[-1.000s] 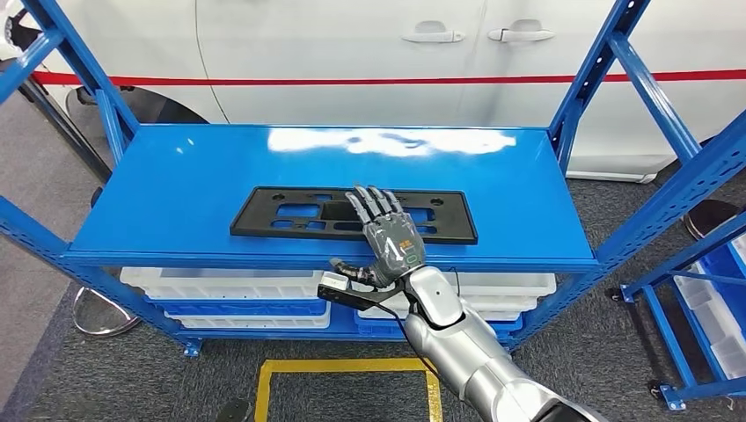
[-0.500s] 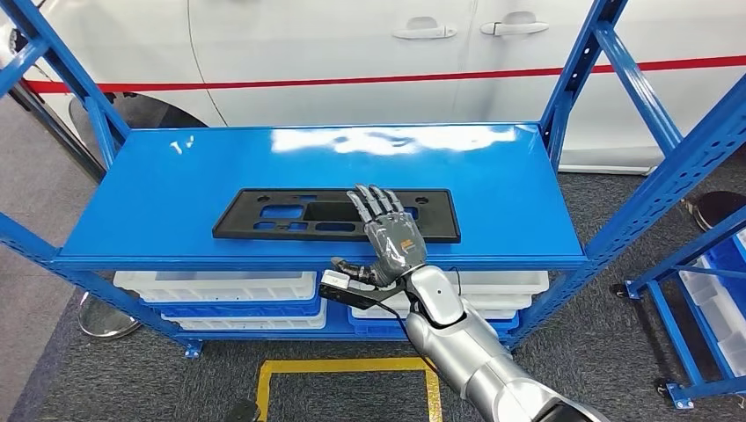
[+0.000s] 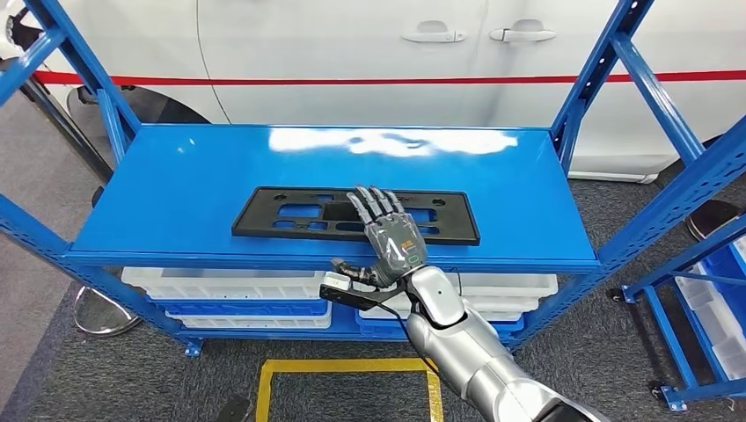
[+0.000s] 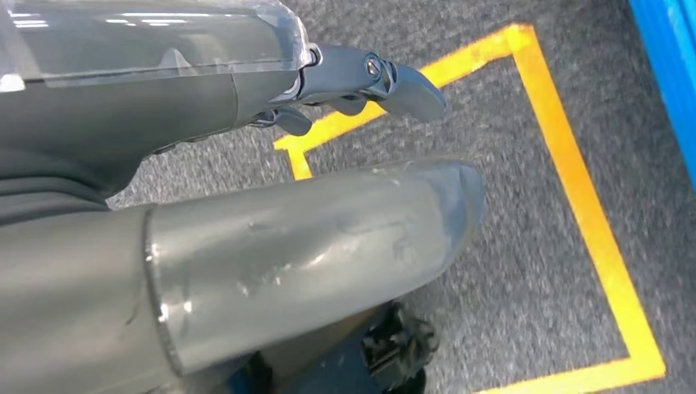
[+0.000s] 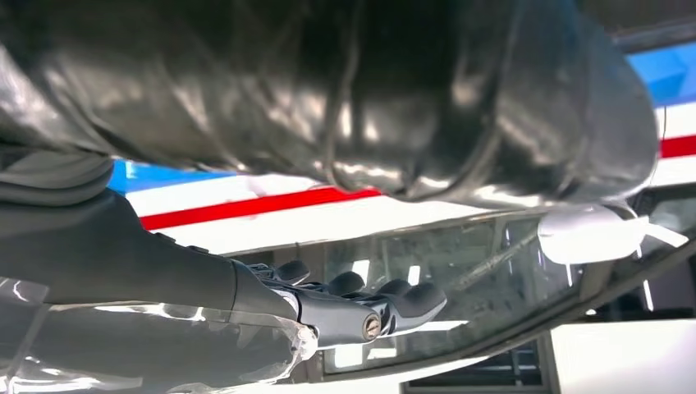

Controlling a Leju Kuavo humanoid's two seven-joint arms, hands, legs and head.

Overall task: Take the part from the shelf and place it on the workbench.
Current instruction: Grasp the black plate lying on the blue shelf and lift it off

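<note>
A blue metal shelf (image 3: 220,176) with blue uprights stands on grey carpet (image 3: 114,378), in front of a white car (image 3: 369,53) with a red stripe along its side. White and blue bins (image 3: 229,294) sit on the lower level, and a yellow taped square (image 3: 347,369) marks the floor just before the shelf. More blue racking with bins (image 3: 717,308) stands off to the right.

The part (image 3: 290,215), a flat black plastic plate with cut-outs, lies flat on the top level of the shelf near its front edge.

The right hand (image 3: 387,237) reaches up over the front edge of the shelf, fingers straight and spread, holding nothing. Its fingertips (image 3: 374,200) lie over the part's right half; whether they press on it or hover just above cannot be told.

The left wrist view looks down at the carpet and the yellow tape, with the left hand (image 4: 328,148) hanging free, its fingers loosely bent and nothing in them. The right wrist view looks along the right hand (image 5: 353,304) towards the car's side and red stripe, with the fingers stretched out and apart
</note>
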